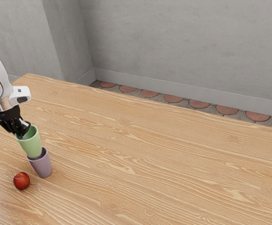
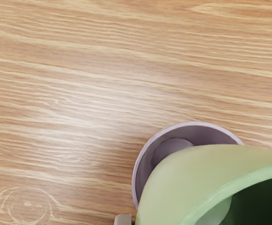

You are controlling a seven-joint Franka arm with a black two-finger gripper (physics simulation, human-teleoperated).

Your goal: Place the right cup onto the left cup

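while tool pinches green cup by rim | cup below tool | purple cup lower

Room: grey walls, wooden table

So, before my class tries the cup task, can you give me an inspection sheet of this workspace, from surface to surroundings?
Surface: wood-grain table, light brown.
Job's things: purple cup standing on the table; green cup with its base at the purple cup's mouth. Whether it is seated, I cannot tell.
Clutter: round red fruit beside the purple cup, not touching it.
Gripper: closed on the green cup's wall at the rim.
Cables: nothing seen.
Surroundings: grey wall, floor with reddish tiles.
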